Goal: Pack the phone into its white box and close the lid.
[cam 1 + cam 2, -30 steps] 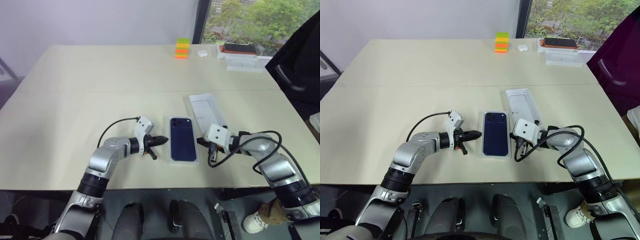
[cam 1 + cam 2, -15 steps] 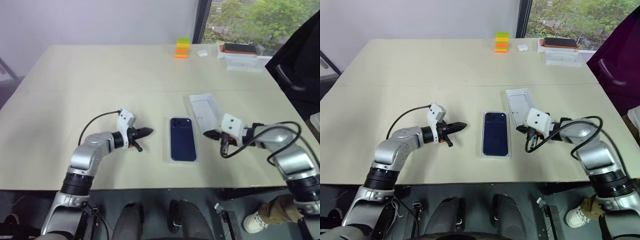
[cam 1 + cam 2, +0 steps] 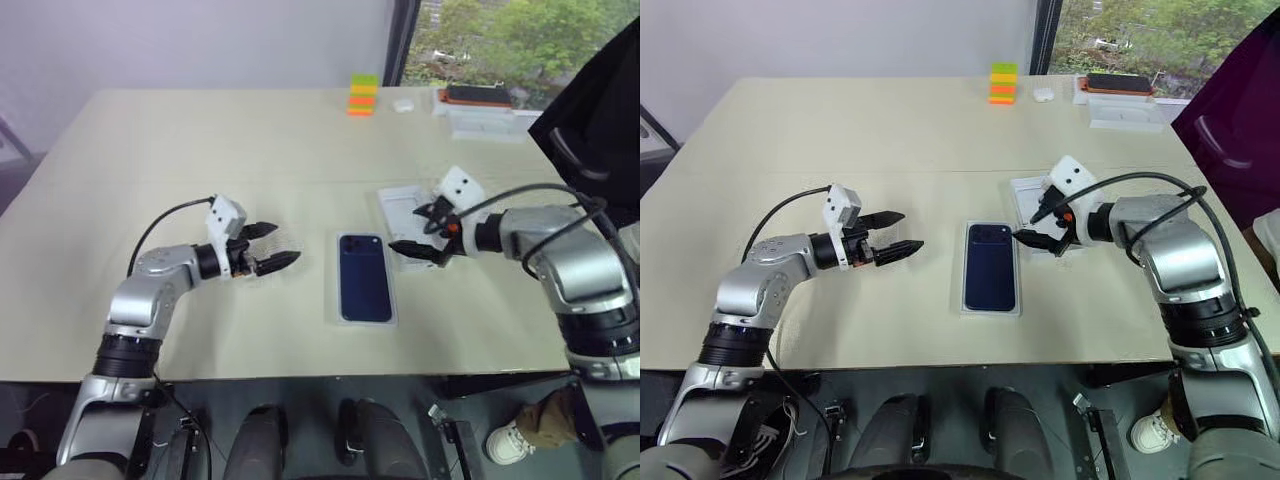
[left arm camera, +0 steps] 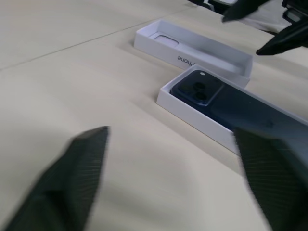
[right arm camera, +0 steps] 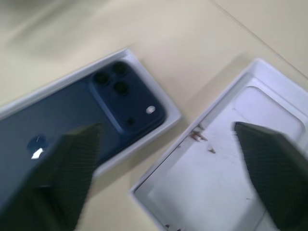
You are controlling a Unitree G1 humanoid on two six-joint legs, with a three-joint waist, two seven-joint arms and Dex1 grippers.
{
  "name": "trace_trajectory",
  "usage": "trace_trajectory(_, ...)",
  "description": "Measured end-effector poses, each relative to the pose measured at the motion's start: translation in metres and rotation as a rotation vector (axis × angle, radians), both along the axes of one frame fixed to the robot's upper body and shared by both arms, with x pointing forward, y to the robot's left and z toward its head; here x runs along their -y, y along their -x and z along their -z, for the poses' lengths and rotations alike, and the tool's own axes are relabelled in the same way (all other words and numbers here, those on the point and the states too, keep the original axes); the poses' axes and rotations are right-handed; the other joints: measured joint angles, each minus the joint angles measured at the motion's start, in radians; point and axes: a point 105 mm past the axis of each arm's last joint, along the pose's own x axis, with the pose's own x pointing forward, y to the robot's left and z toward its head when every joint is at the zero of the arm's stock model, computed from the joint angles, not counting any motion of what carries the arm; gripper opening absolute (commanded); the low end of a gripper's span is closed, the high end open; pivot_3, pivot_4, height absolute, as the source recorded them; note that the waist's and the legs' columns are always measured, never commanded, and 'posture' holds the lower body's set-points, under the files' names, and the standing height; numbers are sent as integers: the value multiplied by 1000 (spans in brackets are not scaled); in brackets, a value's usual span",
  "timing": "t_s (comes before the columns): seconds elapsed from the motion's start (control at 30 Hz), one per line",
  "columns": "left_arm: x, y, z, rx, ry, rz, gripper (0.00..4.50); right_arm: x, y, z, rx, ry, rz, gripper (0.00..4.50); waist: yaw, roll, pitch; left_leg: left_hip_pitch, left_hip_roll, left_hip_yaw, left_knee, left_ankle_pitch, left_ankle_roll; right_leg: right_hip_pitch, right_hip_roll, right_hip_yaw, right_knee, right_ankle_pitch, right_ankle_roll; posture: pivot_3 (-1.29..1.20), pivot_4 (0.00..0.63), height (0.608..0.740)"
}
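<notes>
The dark navy phone [image 3: 364, 277] lies face down in the white box [image 3: 339, 318] at the table's middle, camera cluster at the far end. Just right of it and further back lies the lid [image 3: 401, 203], white inside up, its near part hidden behind my right gripper. That right gripper [image 3: 408, 228] hovers open over the gap between box and lid, fingers pointing left. My left gripper [image 3: 275, 245] is open and empty, raised off the table to the left of the box and pointing at it. The left wrist view shows the phone [image 4: 231, 108] and the lid [image 4: 192, 50].
At the table's far edge stand a stack of coloured bricks [image 3: 363, 96], a small white case [image 3: 404, 105] and an orange-edged phone on a clear box [image 3: 480, 97]. A dark chair [image 3: 600, 130] sits by the right side. Open tabletop lies to the left.
Both grippers went from shut to open. The left one drew back leftward and rose away from the box. The right one lifted and swung up over the lid's near end.
</notes>
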Motion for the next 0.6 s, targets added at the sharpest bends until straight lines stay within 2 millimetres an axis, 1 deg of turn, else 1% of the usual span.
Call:
trace_trajectory(0.03,-1,0,0,-1,1,-4,4484,0,-2,0,0,12,29,4500,0,0,0,0,0,0,0,0,0,0,0,0,0,0,0,0,150,740)
trace_trajectory(0.23,-1,-3,1,9,7,-24,4484,2,-6,22,-90,48,165,4500,1,0,0,-2,0,-1,0,0,0,-1,0,-1,0,0,0,0,150,740)
trace_trajectory(0.3,-1,-4,2,14,10,-36,4484,-4,-8,20,-130,4,205,4500,-3,0,0,-2,0,0,1,0,0,-1,0,0,0,0,0,0,150,740)
trace_trajectory(0.37,3,-5,2,21,28,-42,4484,-10,-14,12,-169,-57,260,4500,-5,0,0,-1,0,-1,0,0,0,-1,0,0,2,0,0,0,150,740)
trace_trajectory(0.43,4,-5,3,21,32,-47,4484,-6,-18,5,-176,-85,317,4500,-3,0,0,-1,1,-1,0,0,0,-1,1,-1,1,0,0,0,150,740)
trace_trajectory(0.5,3,-6,2,25,31,-60,4484,1,-19,8,-204,-90,372,4500,2,0,0,-2,1,-2,-1,0,0,-1,1,-2,1,0,0,0,150,740)
trace_trajectory(0.6,3,-8,1,37,32,-75,4484,1,-17,17,-257,-89,400,4500,0,0,0,-3,0,-1,0,0,0,-1,0,-1,1,0,0,0,150,740)
